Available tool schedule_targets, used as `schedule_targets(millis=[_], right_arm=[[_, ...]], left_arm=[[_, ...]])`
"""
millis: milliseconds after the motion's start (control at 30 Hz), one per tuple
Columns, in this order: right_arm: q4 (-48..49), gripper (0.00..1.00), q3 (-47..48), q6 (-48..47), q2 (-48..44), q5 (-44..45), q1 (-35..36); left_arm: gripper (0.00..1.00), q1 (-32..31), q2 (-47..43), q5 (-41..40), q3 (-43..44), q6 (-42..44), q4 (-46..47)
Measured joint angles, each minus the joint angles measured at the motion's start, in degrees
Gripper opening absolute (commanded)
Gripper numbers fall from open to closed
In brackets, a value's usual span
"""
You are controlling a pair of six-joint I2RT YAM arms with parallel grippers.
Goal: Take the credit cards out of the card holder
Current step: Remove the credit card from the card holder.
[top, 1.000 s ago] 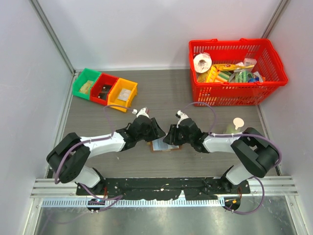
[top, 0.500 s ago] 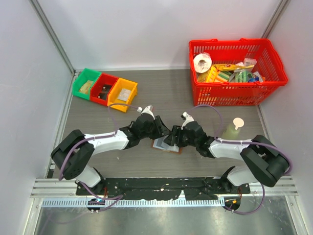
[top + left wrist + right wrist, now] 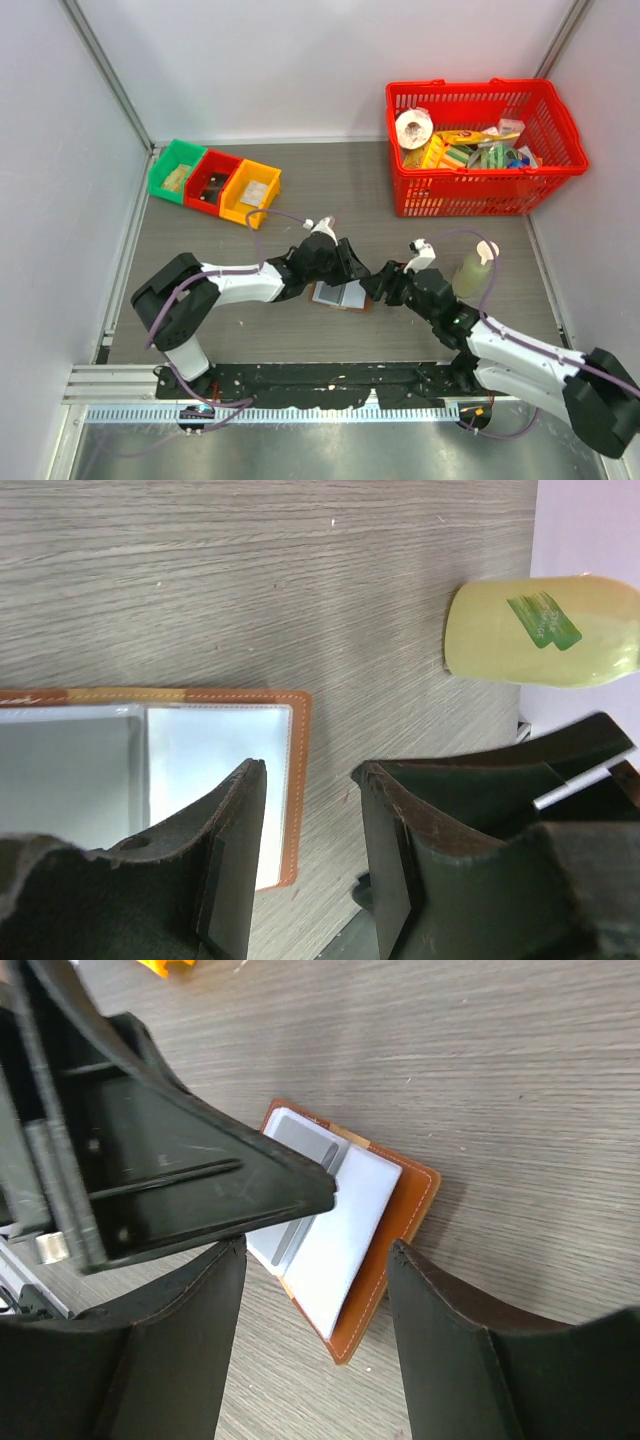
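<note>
Done so far: the card holder [image 3: 342,296] lies open, inner side up, on the bench [image 3: 300,190], between the two hands; by this, the opening step looks finished.
Left to do: no card lies loose on the bench in any view; the credit cards [image 3: 350,1222] appear to sit inside the holder, so pulling them out seems to be entirely ahead.
Left hand [image 3: 310,770]: jaws part-way apart with nothing between them; one finger [image 3: 230,855] sits over the holder's panel nearer the bottle [image 3: 540,630]; whether it presses down I cannot tell.
Right hand [image 3: 318,1248]: jaws wide, holding nothing; it hovers over the holder's outer edge, which shows between its fingers in its own wrist view.
Hard to make out: where pale card ends and pale inner panel begins; how many cards there are; a grey-striped sheet near the fold may be another card.
Hidden: the left hand's dark body covers part of the holder in the right wrist view; the left wrist view cuts off the far half; from above, both hands crowd its edges.
</note>
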Motion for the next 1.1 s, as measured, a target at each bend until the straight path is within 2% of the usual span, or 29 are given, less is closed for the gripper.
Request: schedule_targets(millis=[133,300,500,700,800,867,1100], right_arm=[[-4.81,0.58,-1.53,-0.13,-8.87,3.15,0.07],[-6.54,0.52,-1.42,-0.24,-9.51,3.89,0.0],[-4.59,0.41,3.15,-1.44,1.25,-0.59,-0.07],[-2.27,0.38,10.75,-3.28,10.34,-7.26,-0.07],[-1.4,0.37,14.69,-3.54,15.56,-9.84,-0.07],[-1.2,0.37,16.28,-3.54,19.28,-10.97,-0.07],[-0.72,0.36,14.99,-2.45,26.45,-12.79,-0.07]], left_arm=[[0.45,-0.76,3.56,0.15,1.97,-0.96,2.08],[0.45,-0.76,4.66,0.13,1.99,-1.2,2.82],[0.47,2.1,-4.74,-1.31,-1.2,1.77,-2.82],[0.55,6.86,-16.87,-6.54,-5.14,6.12,-9.03],[0.64,8.26,-18.27,-8.66,-5.7,8.59,-12.66],[0.66,9.01,-18.36,-9.55,-6.43,10.1,-15.26],[0.64,9.86,-15.04,-10.27,-6.47,14.73,-21.14]])
